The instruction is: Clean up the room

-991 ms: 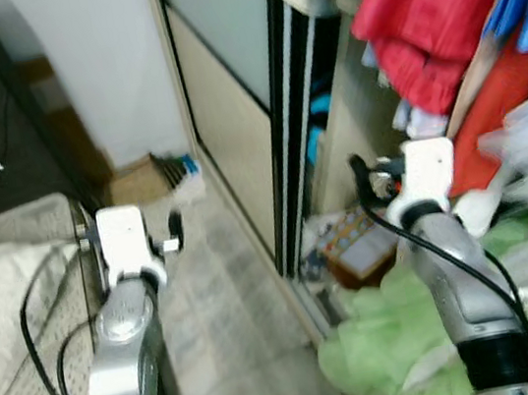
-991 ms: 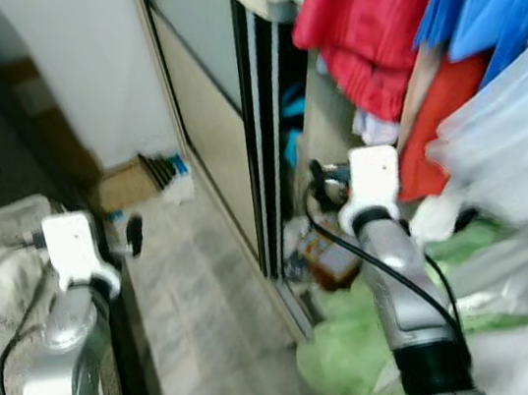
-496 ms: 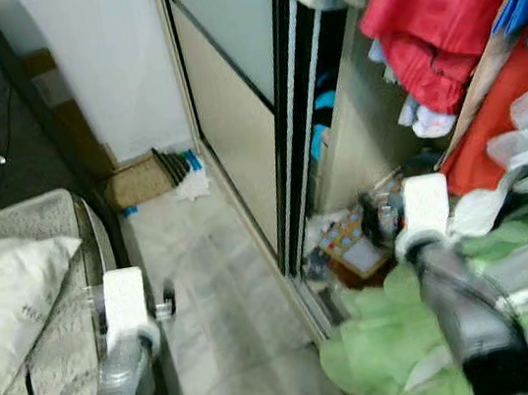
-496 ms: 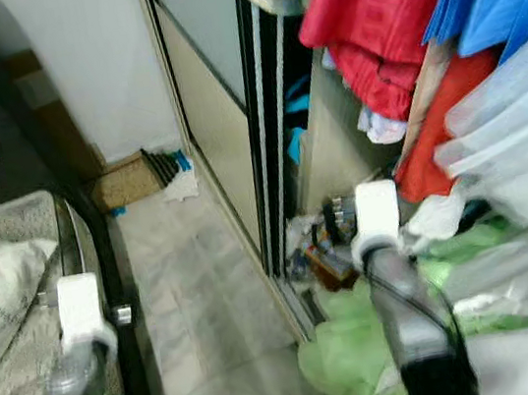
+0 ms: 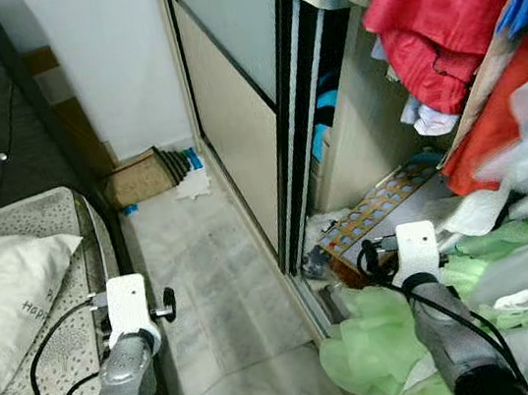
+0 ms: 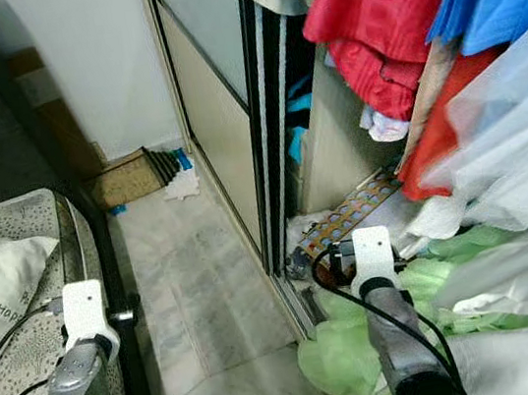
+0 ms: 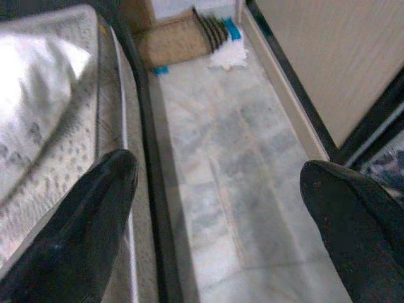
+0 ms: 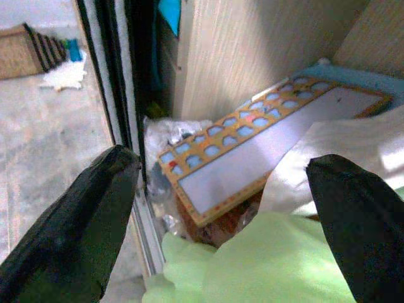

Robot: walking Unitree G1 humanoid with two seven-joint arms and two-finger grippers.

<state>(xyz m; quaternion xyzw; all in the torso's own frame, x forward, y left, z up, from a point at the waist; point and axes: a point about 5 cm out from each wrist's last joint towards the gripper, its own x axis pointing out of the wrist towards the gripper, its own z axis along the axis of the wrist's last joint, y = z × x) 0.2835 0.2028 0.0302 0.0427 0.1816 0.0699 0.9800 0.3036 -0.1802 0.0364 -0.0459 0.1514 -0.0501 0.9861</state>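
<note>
Both arms dropped lower vs 1 s ago; right gripper (image 8: 214,189) now over the patterned board (image 8: 252,158).

Bed (image 5: 44,389) with pillow (image 5: 5,296) at left, bare floor (image 5: 205,266) in the middle, wardrobe door (image 5: 232,113) to its right, clothes (image 5: 444,2) hanging behind it, board (image 8: 252,158) leaning inside below them, cloth (image 5: 367,351) heaped before it, box (image 5: 137,177) at far wall.

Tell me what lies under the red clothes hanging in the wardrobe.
Under the red clothes lie a flat board with rows of holes, a green cloth and white plastic bags. The floor beneath them is covered.
</note>
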